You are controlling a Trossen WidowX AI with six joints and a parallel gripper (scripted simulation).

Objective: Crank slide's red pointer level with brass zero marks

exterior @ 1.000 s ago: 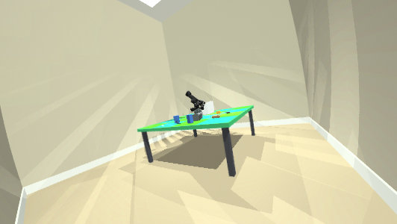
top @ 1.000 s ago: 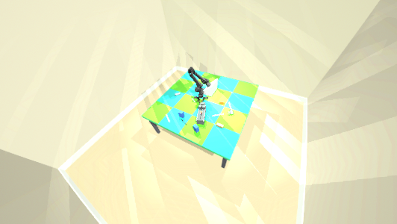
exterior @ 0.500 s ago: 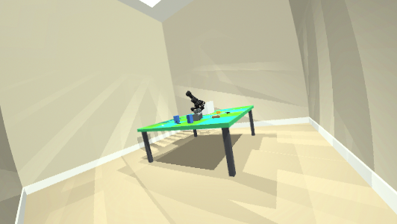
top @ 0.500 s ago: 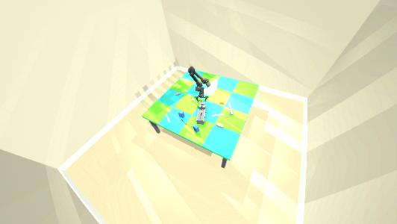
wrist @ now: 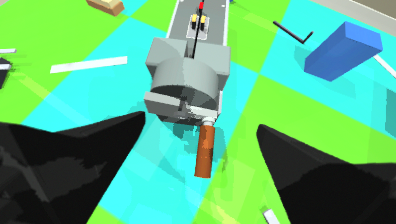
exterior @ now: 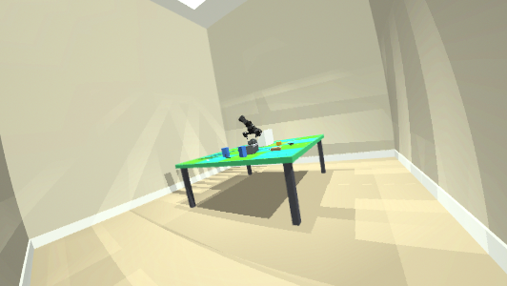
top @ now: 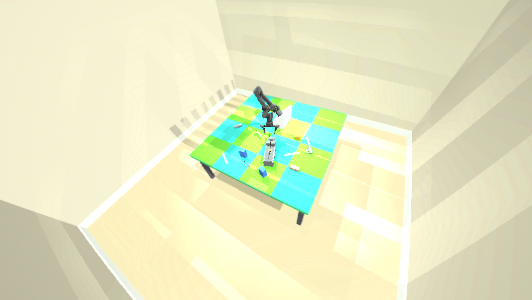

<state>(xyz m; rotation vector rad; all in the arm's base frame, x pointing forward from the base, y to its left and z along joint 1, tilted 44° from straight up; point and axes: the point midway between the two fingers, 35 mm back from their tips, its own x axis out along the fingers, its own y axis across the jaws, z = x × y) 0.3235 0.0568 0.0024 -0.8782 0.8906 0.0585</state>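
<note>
The grey crank machine (top: 269, 150) (exterior: 252, 150) (wrist: 162, 52) stands on the table. In the wrist view its orange-brown handle (wrist: 204, 152) points toward the camera from the crank arm. A small red pointer (wrist: 201, 5) shows near the top edge, farther from the crank than the two brass marks (wrist: 194, 21) (wrist: 202, 21), not level with them in this view. A thin dark rod runs between the marks toward the red. My gripper (wrist: 201, 123) (top: 269, 129) is wide open and empty, its black fingers on either side of the handle and apart from it.
The checkered table (top: 295, 187) (exterior: 267, 158) also bears two blue blocks (top: 243, 154) (top: 263, 172), one of them right of the machine in the wrist view (wrist: 342, 50). A black bent rod (wrist: 292, 34), a tan block (wrist: 106, 6) and white strips (wrist: 90, 64) lie around. A white panel (top: 284, 117) stands by the arm.
</note>
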